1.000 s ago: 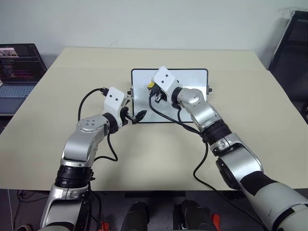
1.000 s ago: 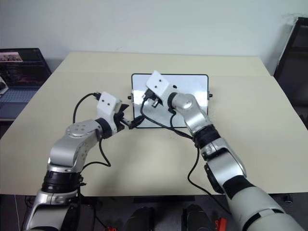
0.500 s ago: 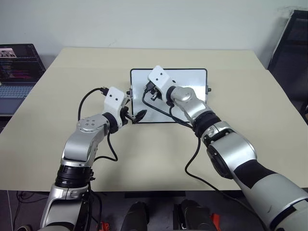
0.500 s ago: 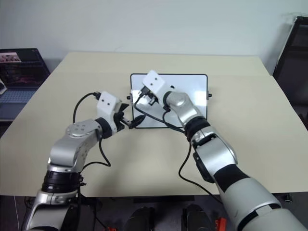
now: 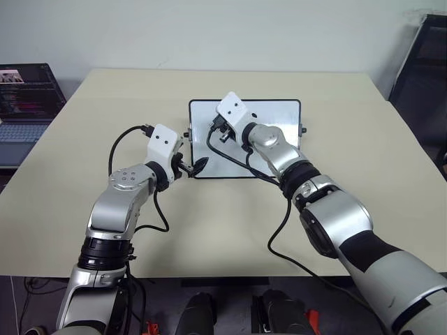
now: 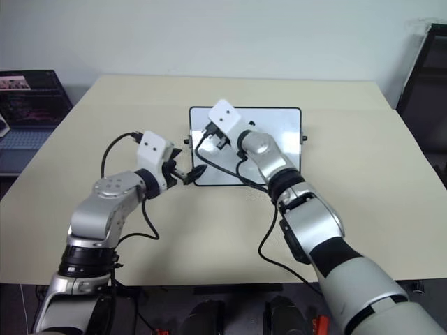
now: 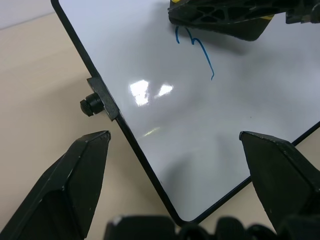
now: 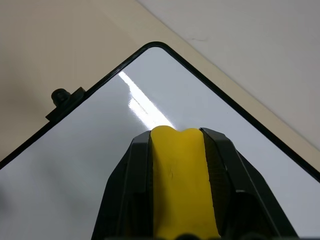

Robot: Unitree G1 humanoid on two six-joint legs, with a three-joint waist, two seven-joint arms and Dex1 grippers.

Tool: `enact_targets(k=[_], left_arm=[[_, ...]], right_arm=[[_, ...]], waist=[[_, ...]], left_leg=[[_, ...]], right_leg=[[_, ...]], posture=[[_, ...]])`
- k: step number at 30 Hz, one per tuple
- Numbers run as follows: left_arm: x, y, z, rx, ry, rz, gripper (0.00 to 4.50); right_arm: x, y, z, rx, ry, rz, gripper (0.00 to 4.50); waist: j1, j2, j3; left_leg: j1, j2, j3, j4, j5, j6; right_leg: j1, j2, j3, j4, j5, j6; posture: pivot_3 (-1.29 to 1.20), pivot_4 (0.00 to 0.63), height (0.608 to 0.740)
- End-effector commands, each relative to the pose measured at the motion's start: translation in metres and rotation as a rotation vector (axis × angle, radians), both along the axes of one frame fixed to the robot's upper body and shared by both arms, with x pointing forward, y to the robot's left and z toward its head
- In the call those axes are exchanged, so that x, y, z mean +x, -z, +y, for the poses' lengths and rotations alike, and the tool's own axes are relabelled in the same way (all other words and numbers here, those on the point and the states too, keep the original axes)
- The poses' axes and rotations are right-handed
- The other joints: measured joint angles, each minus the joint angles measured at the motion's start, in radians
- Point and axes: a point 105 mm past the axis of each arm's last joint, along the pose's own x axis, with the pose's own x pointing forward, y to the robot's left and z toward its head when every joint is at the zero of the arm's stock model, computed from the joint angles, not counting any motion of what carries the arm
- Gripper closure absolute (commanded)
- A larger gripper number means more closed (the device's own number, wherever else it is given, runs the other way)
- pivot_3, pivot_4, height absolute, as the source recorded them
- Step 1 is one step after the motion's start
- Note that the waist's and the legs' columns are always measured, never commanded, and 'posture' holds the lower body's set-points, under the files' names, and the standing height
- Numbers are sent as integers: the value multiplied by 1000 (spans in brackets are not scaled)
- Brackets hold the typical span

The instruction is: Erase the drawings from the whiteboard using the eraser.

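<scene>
Since a second ago the right end effector (image 8: 176, 150) has slid toward the left, far part of the whiteboard (image 5: 279, 112), its forearm now lying diagonally over the panel; the left arm has kept its place. Clamped tight between the right fingers (image 8: 125, 190) is the eraser (image 8: 180, 185), its yellow block reaching past the fingertips over the glossy surface, near the board's far left corner (image 8: 156, 45) and one black side knob (image 8: 61, 96). What shows of the drawings (image 7: 200, 50) is a thin blue stroke running out from under the eraser-bearing fingers, in the left half of the board.

At the near left corner of the board the left end effector (image 7: 185, 165) stands spread wide and holds nothing, one finger (image 7: 75, 180) outside the black frame over bare tabletop (image 5: 209, 230), the other above the white surface. The left-edge knob (image 7: 91, 105) lies just beyond that outer finger.

Round the board the tabletop is bare on every side, with broad room on the right and near sides. A laptop (image 5: 24, 94) sits off the far left edge, a dark chair (image 5: 422, 63) off the far right.
</scene>
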Motion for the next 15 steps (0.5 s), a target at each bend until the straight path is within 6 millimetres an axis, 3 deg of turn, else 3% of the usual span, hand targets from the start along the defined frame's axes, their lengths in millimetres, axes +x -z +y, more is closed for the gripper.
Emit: enact_targets(k=[1, 4, 8, 12, 15], left_arm=[[-3, -15, 0, 11, 3, -56, 0], [-4, -15, 2, 11, -3, -55, 0], [-4, -14, 2, 12, -4, -53, 0], [-5, -13, -1, 13, 1, -53, 0], [-6, -14, -3, 13, 4, -55, 0]], right_arm=[[-3, -2, 8, -27, -27, 1, 3434], [-6, 10, 10, -67, -55, 42, 3434], [-5, 7, 9, -61, -44, 33, 3434], [1, -18, 7, -11, 17, -52, 3434], [1, -20, 8, -2, 29, -54, 3434]], waist=[[0, 0, 0], [0, 0, 0], [0, 0, 0], [0, 0, 0], [0, 0, 0]], left_leg=[[0, 0, 0, 0, 0, 0], [0, 0, 0, 0, 0, 0], [0, 0, 0, 0, 0, 0], [0, 0, 0, 0, 0, 0], [0, 0, 0, 0, 0, 0]], right_leg=[[0, 0, 0, 0, 0, 0], [0, 0, 0, 0, 0, 0], [0, 0, 0, 1, 0, 0], [0, 0, 0, 1, 0, 0], [0, 0, 0, 1, 0, 0]], posture=[[0, 150, 740], [0, 150, 740], [0, 150, 740], [0, 150, 740], [0, 150, 740]])
